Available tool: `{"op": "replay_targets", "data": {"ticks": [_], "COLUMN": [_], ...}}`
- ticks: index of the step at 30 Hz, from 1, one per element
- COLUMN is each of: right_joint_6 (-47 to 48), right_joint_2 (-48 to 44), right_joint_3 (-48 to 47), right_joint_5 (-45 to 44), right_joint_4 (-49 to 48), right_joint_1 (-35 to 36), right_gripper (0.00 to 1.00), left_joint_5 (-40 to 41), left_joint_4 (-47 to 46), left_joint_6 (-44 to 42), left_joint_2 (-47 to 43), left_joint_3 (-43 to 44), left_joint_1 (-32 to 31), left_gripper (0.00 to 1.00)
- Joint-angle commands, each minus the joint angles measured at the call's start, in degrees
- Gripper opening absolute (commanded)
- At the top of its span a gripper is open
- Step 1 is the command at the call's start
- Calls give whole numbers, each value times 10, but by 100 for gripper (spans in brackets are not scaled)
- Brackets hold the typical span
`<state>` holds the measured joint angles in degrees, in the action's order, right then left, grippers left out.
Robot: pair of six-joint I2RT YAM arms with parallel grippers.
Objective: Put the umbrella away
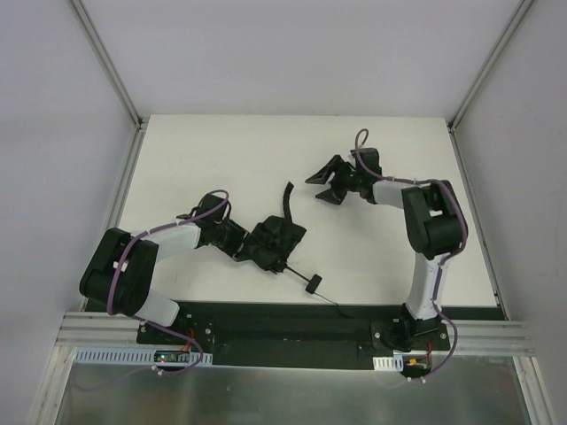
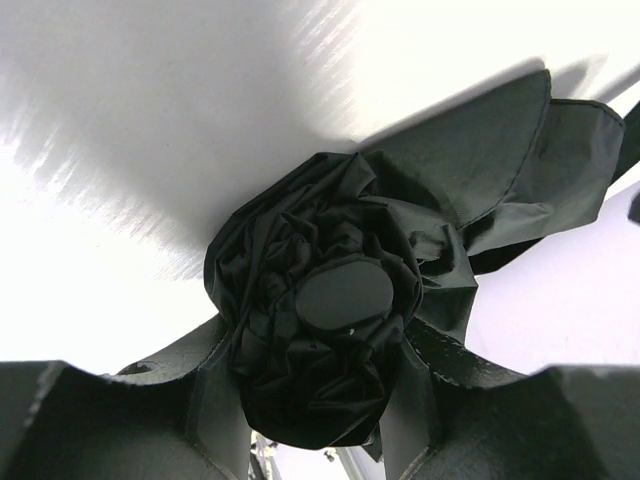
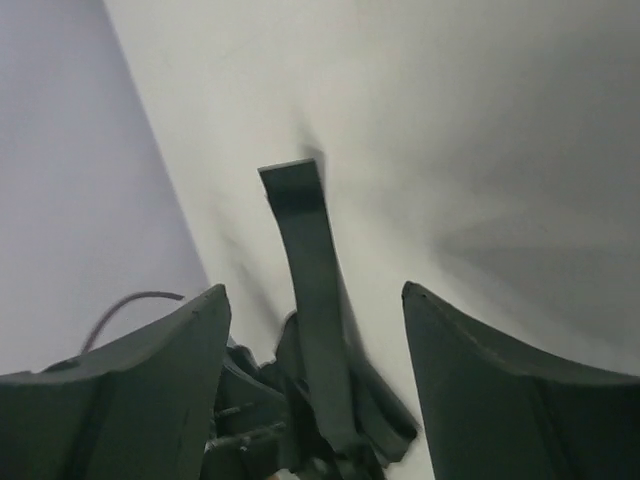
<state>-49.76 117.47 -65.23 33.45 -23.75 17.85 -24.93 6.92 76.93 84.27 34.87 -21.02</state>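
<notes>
Fabric of the black matte folding umbrella (image 1: 278,237) fills my clenched left gripper (image 2: 318,365); right gripper (image 1: 331,185) hangs released at two o'clock.

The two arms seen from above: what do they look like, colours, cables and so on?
Both the left arm and the right arm have white links between bulky black joints. A purple cable runs along each. The left gripper and right gripper are black, with two broad fingers tapering to blunt tips.
</notes>
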Motion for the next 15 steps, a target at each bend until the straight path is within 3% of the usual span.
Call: {"op": "replay_targets", "data": {"ticks": [1, 3, 5, 10, 15], "right_joint_6": [351, 510, 578, 634, 669], "right_joint_2": [-150, -201, -247, -326, -290], "right_joint_3": [-50, -62, -56, -3, 10], "right_joint_5": [-22, -65, -83, -96, -175], "right_joint_4": [346, 444, 475, 401, 323], "right_joint_1": [-33, -11, 27, 223, 359], "right_gripper": [72, 75, 75, 79, 80], "left_joint_5": [30, 30, 37, 59, 73], "left_joint_4": [120, 152, 178, 250, 294], "left_joint_6": [7, 8, 9, 1, 6], "left_joint_2": [22, 30, 39, 74, 102], "left_joint_3": [18, 29, 41, 84, 114], "left_joint_1": [-6, -6, -6, -6, -6], "left_gripper": [0, 0, 0, 0, 0]}}
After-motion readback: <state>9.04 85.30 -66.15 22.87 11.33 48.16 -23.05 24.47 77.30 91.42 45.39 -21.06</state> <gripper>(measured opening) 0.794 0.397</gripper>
